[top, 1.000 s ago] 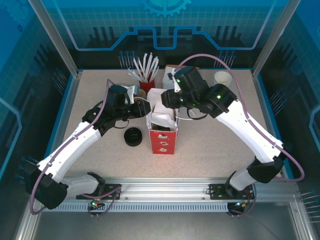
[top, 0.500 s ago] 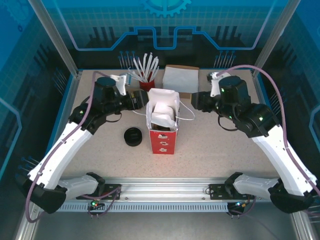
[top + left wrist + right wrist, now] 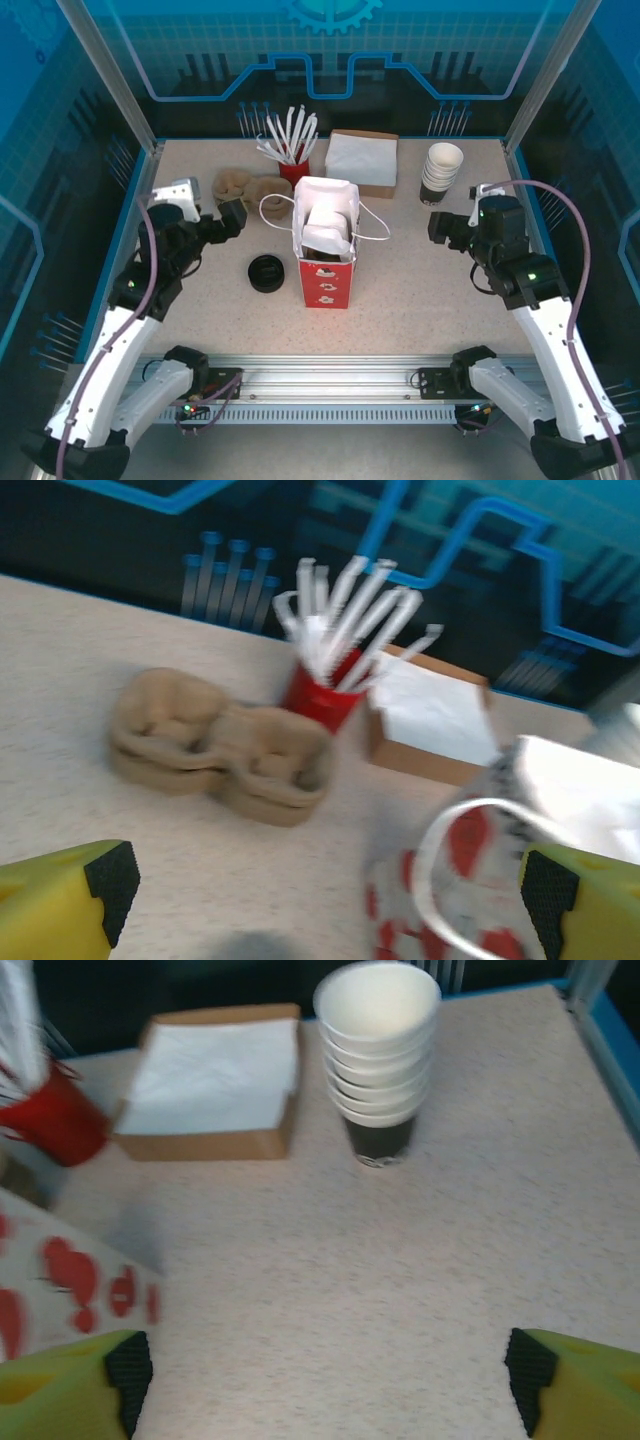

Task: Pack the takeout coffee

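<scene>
At the middle of the table in the top view, a red paper bag with white loop handles stands upright with its mouth open. Folded white paper fills the far part of the mouth. At its near edge a dark shape sits low inside; it looks like the takeout coffee, but it is too small to be sure.

Just beside the bag at 9 o'clock lies a stack of black lids. At 11 o'clock are two brown pulp cup carriers, and at 12 o'clock a red cup of white straws. A cardboard box of white napkins sits at 1 o'clock. A stack of white-rimmed paper cups stands at 2 o'clock.

The left gripper hangs at 9 o'clock from the bag, near the carriers. Its wrist view shows the fingers spread wide with nothing between them. The right gripper hangs at 3 o'clock, well apart from the bag and just short of the cup stack. Its jaws are also wide apart and empty over bare tabletop.
</scene>
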You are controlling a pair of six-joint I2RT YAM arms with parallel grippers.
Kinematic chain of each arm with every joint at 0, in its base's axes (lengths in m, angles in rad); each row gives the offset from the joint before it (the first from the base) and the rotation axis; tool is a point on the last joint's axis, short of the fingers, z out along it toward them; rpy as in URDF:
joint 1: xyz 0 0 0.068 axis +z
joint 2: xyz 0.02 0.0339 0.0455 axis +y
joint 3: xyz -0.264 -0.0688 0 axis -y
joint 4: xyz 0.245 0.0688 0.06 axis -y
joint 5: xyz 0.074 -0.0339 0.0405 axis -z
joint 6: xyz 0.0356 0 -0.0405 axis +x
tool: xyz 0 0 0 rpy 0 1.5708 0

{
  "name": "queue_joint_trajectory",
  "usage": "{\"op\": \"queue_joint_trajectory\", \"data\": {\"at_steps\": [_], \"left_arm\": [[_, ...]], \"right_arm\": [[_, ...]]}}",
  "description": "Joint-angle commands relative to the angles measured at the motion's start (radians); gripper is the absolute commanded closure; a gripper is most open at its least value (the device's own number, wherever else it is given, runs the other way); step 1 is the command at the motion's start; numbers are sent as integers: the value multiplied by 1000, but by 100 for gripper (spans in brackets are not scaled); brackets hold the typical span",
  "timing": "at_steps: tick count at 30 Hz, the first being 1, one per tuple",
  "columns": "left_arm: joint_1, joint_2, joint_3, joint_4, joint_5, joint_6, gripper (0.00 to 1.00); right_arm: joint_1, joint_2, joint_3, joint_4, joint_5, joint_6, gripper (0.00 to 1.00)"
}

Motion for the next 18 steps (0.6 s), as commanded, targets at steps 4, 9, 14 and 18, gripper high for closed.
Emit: {"op": "queue_joint_trajectory", "data": {"at_steps": [4, 9, 14, 18], "left_arm": [[84, -112, -209, 179, -163, -4, 1], [139, -104, -368, 323, -239, 26, 1], [164, -97, -555, 569, -287, 36, 1], [166, -62, -678, 751, -307, 59, 1]], "right_arm": [[-98, 15, -230, 254, 15, -63, 0], [-121, 0, -469, 569, 46, -105, 0], [-129, 84, -619, 855, 97, -202, 0], [-134, 177, -684, 1046, 99, -218, 0]]}}
